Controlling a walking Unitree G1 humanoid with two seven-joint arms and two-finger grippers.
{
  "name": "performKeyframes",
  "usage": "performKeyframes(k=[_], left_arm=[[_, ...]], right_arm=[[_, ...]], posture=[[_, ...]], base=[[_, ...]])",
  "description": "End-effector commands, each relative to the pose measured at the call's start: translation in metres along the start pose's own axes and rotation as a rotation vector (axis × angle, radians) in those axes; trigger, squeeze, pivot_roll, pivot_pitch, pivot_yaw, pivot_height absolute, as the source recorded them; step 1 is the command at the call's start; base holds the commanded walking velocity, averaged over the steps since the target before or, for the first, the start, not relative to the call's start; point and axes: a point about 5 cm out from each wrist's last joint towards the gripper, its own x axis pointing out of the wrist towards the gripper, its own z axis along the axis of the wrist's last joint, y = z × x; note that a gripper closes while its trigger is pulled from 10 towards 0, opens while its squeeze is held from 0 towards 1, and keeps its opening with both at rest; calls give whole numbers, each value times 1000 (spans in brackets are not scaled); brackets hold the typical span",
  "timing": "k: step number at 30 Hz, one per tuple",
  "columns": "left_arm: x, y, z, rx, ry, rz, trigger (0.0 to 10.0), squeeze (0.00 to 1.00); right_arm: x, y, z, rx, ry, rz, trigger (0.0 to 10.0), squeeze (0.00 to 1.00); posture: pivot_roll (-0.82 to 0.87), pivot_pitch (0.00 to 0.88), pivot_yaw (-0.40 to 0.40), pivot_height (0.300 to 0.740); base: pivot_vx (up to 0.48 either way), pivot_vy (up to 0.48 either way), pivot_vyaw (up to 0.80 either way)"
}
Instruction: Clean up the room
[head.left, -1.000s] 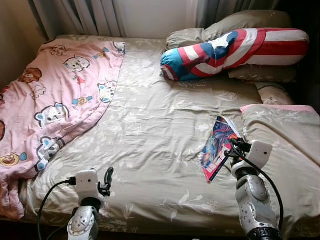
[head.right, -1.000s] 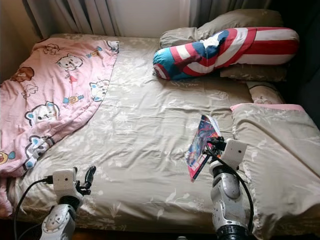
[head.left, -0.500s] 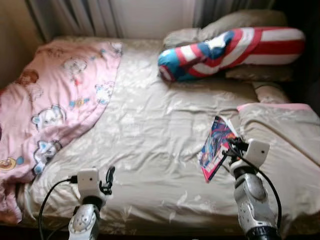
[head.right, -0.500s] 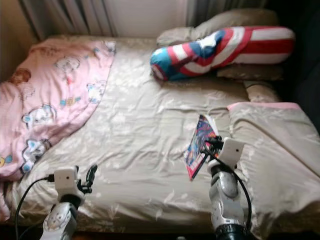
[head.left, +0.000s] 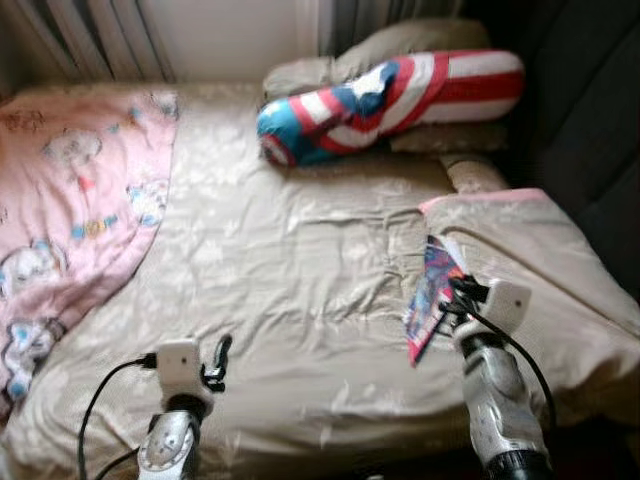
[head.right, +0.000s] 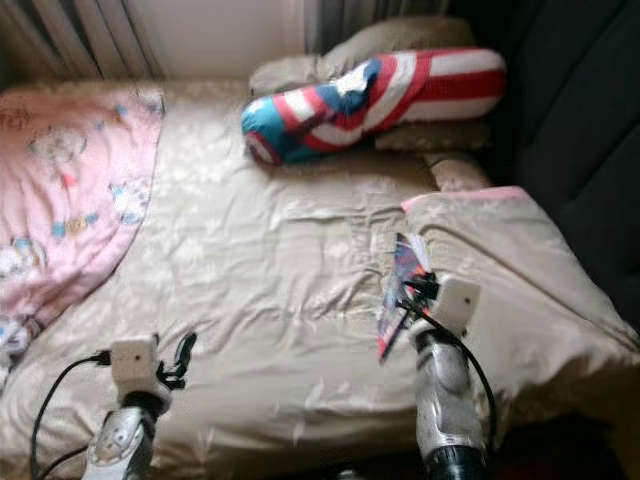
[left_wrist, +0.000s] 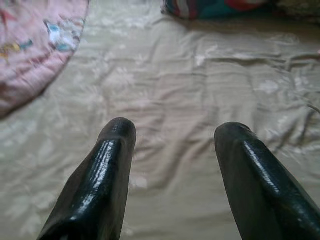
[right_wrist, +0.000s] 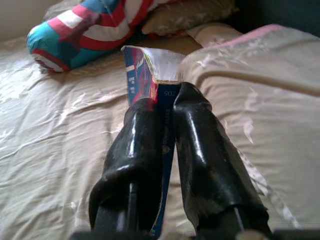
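While camera panned right; book (head.left: 430, 295) still in right tool (right_wrist: 167, 125).

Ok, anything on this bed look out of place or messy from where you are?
The pink cartoon blanket lies bunched over the bed's left side rather than spread flat, and the beige sheet is wrinkled. The striped bolster sits crooked across the pillows. The right pincer is shut on a colourful book; the left pincer is open.
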Motion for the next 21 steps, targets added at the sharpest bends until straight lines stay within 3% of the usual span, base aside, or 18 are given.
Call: performKeyframes(k=[1, 8, 11, 17, 21], left_arm=[[-2, -1, -3, -6, 19, 1, 10000, 0], [-2, -2, -1, -9, 14, 2, 10000, 0], [-1, -2, 2, -12, 5, 2, 10000, 0], [4, -1, 10, -34, -24, 23, 10000, 0], [7, -1, 14, -49, -34, 31, 10000, 0]], right_arm=[[2, 2, 7, -2, -35, 24, 10000, 0], [2, 4, 6, 7, -28, 43, 10000, 0], [1, 17, 0, 14, 17, 151, 10000, 0], [4, 30, 5, 29, 4, 268, 10000, 0], [6, 36, 7, -19, 10, 323, 10000, 0]], posture=[[-22, 145, -18, 740], [-22, 159, -16, 740], [-24, 174, -11, 740], [-24, 188, -5, 740], [-27, 196, -1, 740]], base=[[0, 0, 0], [0, 0, 0], [0, 0, 0], [0, 0, 0], [0, 0, 0]])
